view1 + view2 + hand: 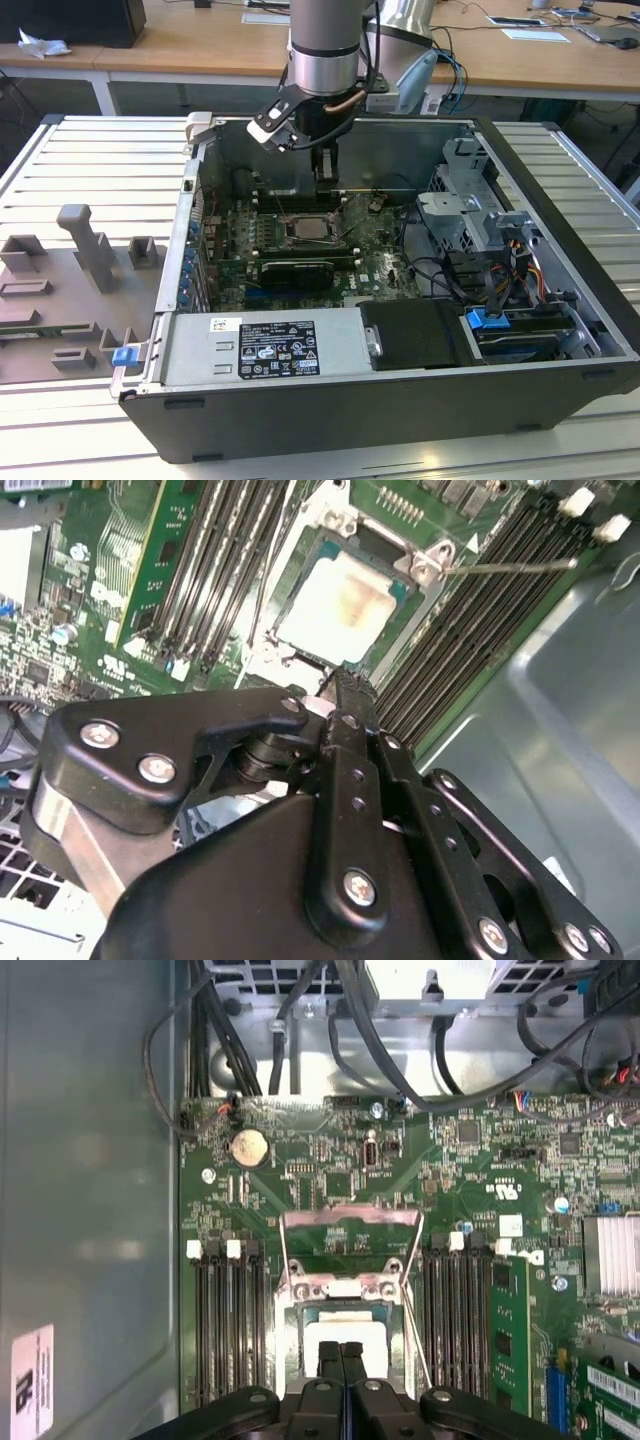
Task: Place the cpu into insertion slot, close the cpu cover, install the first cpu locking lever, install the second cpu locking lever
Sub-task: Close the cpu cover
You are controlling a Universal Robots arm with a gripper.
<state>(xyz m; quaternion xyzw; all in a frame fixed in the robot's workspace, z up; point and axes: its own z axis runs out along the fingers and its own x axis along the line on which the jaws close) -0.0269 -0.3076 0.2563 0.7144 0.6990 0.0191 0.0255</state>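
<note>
Noting the end effector (340, 1350) inside the open computer case (400, 415): its 2 fingers (328, 1362) are pressed together, nothing between them, tips just over the cpu (340, 605); contact we cannot tell. We see the cpu seated flat in its socket (330, 548) on the motherboard (330, 1175), pale top up. The cpu cover (350, 1216) stands swung open, off the cpu.

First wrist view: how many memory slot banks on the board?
2. One bank lies beside the cpu toward the bare case wall; the other bank lies on the cpu's opposite side. The gripper body may hide their ends.
</note>
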